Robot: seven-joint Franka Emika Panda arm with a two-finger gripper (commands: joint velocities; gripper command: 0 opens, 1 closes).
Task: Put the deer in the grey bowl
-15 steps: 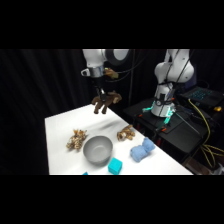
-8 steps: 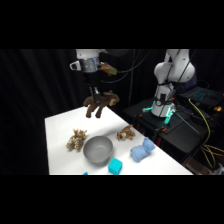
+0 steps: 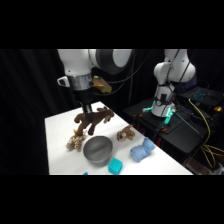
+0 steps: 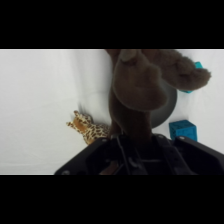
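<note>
One gripper grasps the deer aloft, its long axis level, just above and behind the grey bowl.

In the wrist view the deer hid most of the grey bowl, leaving its 3 o'clock edge.

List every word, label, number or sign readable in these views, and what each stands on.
None can be read. The deer, bowl, spotted toy, blue blocks and arm show no print. The equipment at right has green lights but nothing readable.
</note>
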